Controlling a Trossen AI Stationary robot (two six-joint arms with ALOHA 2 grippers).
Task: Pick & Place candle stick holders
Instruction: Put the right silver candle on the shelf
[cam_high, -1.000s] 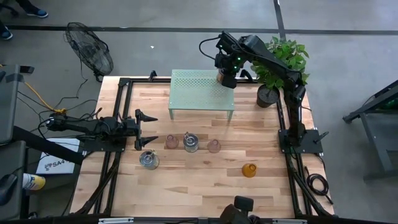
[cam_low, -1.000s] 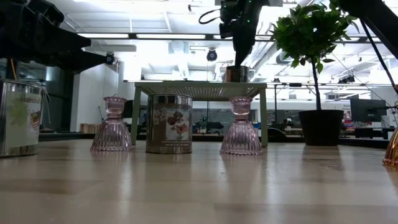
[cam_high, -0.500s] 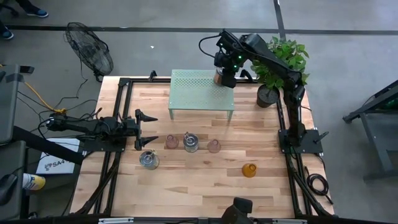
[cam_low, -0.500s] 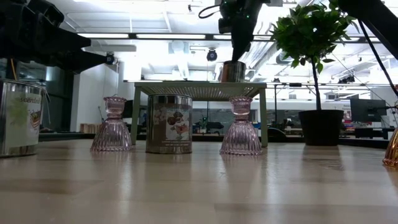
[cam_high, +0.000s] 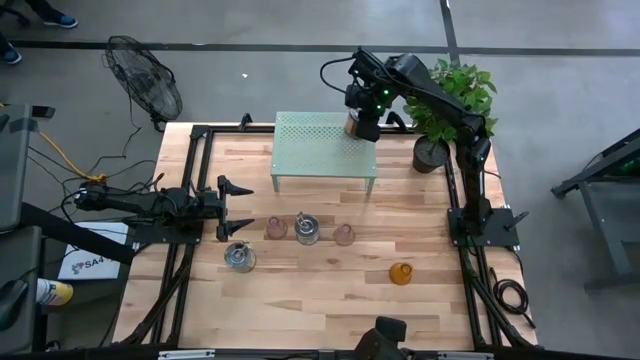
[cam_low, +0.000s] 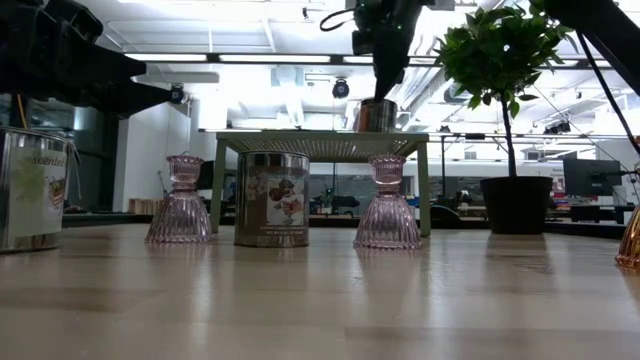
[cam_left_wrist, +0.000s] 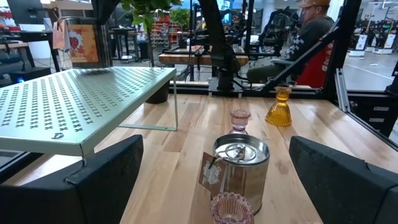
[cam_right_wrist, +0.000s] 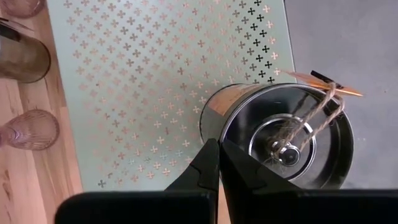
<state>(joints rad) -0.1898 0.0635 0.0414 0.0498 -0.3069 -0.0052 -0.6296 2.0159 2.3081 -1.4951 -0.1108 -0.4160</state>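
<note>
— From where I stand, start with the bench (cam_high: 330, 290): most of the holders are down on it in a loose row. Two pink glass holders (cam_high: 275, 229), a silvery holder (cam_high: 306, 229) between them, another silvery one (cam_high: 239, 257) nearer the left arm, and the amber holder (cam_high: 401, 274) off on its own.

— And the green stand (cam_high: 320, 145)?

— At the back, with one tin holder (cam_right_wrist: 283, 140) on its far right corner, very close to the edge. The right end effector (cam_high: 366, 122) is directly over it.

— Is it gripping the tin?

— Its fingers look pressed together, with the tin's rim between them. In the right wrist view the dark tips meet at the near wall of the tin, so I'd say closed on the rim.

— So the step in hand is letting go?

— My guess is placing, then leaving. To do it well, lift straight up, so nothing nudges a tin that sits so near the corner, and keep clear of the twine and tag (cam_right_wrist: 323, 87) on the lid.

— The left end effector (cam_high: 236, 207)?

— Waiting low over the bench's left side, fingers spread wide, holding nothing.
</note>
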